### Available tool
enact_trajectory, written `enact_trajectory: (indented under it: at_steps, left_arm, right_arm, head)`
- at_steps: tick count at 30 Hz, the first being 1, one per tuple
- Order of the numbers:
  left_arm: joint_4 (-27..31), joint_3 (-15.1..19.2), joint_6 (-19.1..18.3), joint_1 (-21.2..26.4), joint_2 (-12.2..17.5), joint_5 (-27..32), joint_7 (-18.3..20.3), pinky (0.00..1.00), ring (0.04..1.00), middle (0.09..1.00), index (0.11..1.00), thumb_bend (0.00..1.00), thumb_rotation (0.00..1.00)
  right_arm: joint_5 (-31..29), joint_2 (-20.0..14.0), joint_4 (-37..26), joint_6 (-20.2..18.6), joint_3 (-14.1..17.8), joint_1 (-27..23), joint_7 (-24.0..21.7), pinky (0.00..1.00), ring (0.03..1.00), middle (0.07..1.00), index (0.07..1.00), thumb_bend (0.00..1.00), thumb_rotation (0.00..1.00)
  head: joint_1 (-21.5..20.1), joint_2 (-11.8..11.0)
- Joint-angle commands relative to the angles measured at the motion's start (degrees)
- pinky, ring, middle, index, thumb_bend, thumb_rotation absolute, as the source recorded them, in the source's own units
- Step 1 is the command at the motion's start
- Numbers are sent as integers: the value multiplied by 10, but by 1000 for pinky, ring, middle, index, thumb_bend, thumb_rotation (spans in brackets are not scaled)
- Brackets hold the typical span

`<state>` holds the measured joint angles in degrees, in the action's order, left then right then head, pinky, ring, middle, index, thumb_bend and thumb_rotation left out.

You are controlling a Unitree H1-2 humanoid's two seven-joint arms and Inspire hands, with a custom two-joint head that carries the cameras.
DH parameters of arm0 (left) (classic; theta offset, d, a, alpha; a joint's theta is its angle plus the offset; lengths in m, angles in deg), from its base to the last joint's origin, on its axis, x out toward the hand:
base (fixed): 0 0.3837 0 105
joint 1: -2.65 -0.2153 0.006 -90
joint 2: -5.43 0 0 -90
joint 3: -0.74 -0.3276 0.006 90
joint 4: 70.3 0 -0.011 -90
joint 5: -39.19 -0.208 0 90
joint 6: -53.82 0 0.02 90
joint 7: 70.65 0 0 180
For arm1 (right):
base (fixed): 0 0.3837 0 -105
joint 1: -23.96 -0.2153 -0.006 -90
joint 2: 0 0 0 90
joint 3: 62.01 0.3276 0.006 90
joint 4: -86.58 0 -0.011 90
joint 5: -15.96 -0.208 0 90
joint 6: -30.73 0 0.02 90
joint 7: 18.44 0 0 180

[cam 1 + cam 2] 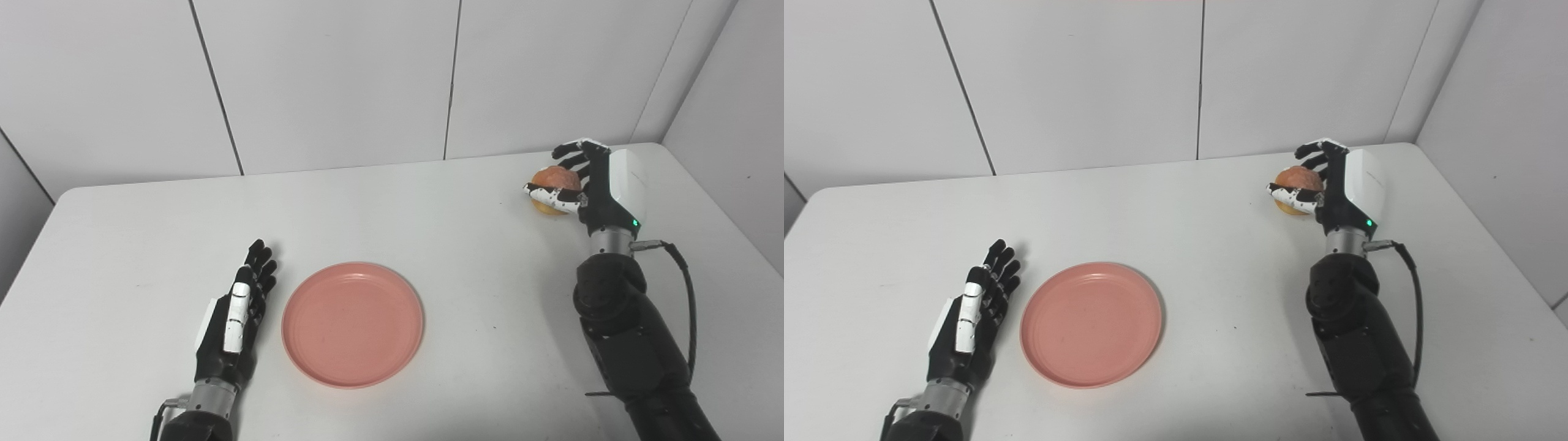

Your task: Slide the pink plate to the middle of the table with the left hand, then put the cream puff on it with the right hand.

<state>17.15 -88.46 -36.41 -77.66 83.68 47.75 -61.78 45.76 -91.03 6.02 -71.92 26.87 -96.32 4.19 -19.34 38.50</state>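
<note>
The pink plate (pixel 352 323) lies flat on the white table (pixel 429 208), near the front and about midway across, with nothing on it. My left hand (pixel 236 318) rests just left of the plate, fingers straight and apart, a small gap from its rim. At the far right of the table my right hand (pixel 588 180) is wrapped around the cream puff (pixel 554 179), a round golden-brown bun with a yellow underside. Fingers curl over its top and the thumb crosses its front. I cannot tell whether the puff still touches the table.
White wall panels (pixel 331 79) stand behind the table and along its right side. A black cable (pixel 689 294) loops off my right forearm. The table's rounded back corners are in view.
</note>
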Motion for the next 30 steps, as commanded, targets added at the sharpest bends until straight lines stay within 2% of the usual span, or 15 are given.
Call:
enact_trajectory:
  at_steps: [1,8,13,14,15,16,18,23,26,30]
  left_arm:
    - [7,-3,-5,-7,0,-9,-6,970,967,974,961,633,1000]
    - [12,-4,-9,-9,-6,-5,-10,985,972,976,964,613,1000]
    - [10,-6,-11,-6,-12,-9,-18,986,969,972,963,630,1000]
    - [10,-6,-11,-7,-15,-11,-22,987,968,970,962,638,1000]
    - [11,-6,-13,-8,-19,-11,-26,983,961,962,956,646,1000]
    - [12,-5,-12,-10,-23,-14,-31,980,954,954,948,644,1000]
    - [10,-4,-5,-11,-31,-14,-35,966,938,935,928,632,1000]
    - [-2,-8,20,-12,-43,-24,-41,965,932,926,904,635,1000]
    - [0,-14,18,-14,-43,-28,-37,973,931,927,903,631,1000]
    - [5,-22,16,-16,-41,-38,-38,991,949,943,929,626,1000]
  right_arm:
    - [-2,-3,-38,36,4,-11,1,241,368,471,534,506,0]
    - [-6,17,-93,50,-3,-4,-13,176,336,443,535,502,0]
    - [-5,26,-112,71,-16,4,-24,182,341,442,529,504,0]
    - [-5,27,-113,80,-20,8,-26,197,345,450,530,504,0]
    - [-4,28,-112,90,-24,11,-26,235,359,466,530,506,0]
    - [-2,28,-112,98,-28,14,-26,259,368,472,529,507,0]
    - [0,30,-111,113,-34,19,-27,280,380,472,524,510,0]
    - [-2,40,-102,160,-55,35,-35,281,387,489,515,510,0]
    - [8,52,-106,178,-72,47,-36,284,388,494,515,511,0]
    - [23,69,-110,201,-93,60,-36,210,430,481,490,515,0]
  head:
    - [1,-1]
    - [14,-1]
    - [50,-3]
    - [72,-4]
    - [72,-4]
    - [90,-4]
    - [99,-4]
    - [122,-6]
    - [130,-4]
    - [133,-4]
